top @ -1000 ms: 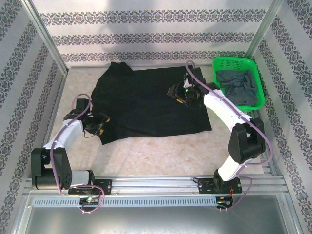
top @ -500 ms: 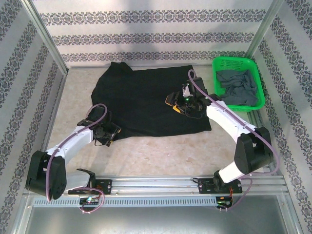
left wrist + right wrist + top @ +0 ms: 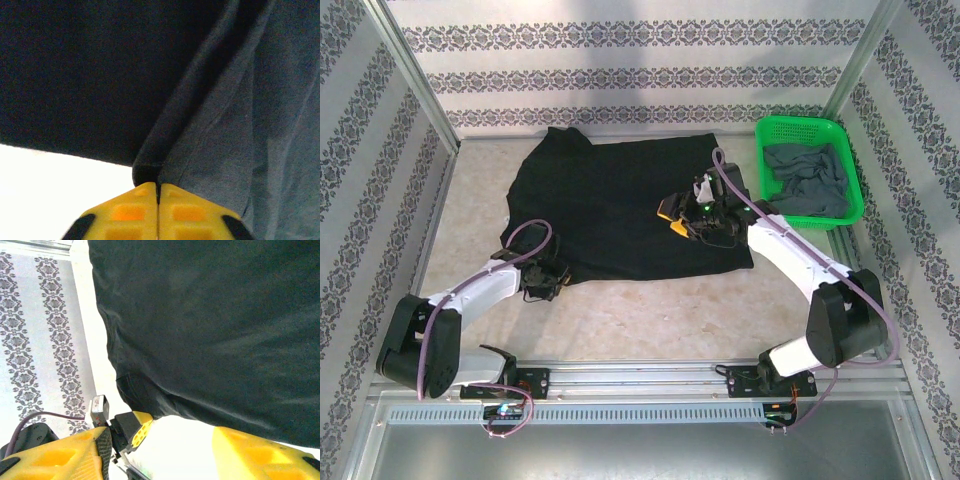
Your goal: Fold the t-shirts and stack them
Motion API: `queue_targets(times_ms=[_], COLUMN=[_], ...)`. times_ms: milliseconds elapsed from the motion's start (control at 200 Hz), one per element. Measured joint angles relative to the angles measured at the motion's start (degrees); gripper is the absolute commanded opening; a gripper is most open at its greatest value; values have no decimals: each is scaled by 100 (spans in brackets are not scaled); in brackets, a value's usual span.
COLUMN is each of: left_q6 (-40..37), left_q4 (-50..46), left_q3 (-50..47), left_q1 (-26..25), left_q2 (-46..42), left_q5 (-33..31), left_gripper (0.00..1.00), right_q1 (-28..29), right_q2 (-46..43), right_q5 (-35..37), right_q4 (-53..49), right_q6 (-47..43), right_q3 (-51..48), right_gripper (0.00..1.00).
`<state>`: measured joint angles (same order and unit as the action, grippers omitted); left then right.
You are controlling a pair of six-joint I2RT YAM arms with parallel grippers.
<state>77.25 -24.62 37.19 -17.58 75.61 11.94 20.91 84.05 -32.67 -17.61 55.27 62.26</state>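
Tabletop [image 3: 650,315] holds black t-shirt [image 3: 610,205], corner seemingly pinched in left hand [image 3: 158,189].

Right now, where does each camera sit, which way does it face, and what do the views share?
Top external: above and behind the bases, looking down on the table; both arms, black t-shirt, green basket.
Left wrist: on the left hand, facing its closed yellow fingers pinching the shirt's edge.
Right wrist: on the right hand, facing across the shirt; its spread fingers show.
Shared: all three see the black t-shirt.
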Motion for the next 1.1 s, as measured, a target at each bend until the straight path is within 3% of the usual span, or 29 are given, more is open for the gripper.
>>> queue_targets(times_ms=[260,495,744,1099], left_q6=[520,1991,3626,4129], left_q4=[-11,-31,-28,142], left_q3=[24,234,573,656], left_q1=[-474,-1578,-2516,-2857], left_q2=[-299,-667,-127,264], left_q5=[-111,-651,-1213,-1276], left_gripper=[0,0,0,0], right_q1=[-15,-225,-514,-970], right_q2=[-188,-424,-743,-833], right_q5=[4,-2,-116,-264], right_q4=[-2,-26,-107,-385], right_q6=[17,15,11,-103], right_q3=[-4,-55,-402,-745], right_gripper=[56,55,55,54])
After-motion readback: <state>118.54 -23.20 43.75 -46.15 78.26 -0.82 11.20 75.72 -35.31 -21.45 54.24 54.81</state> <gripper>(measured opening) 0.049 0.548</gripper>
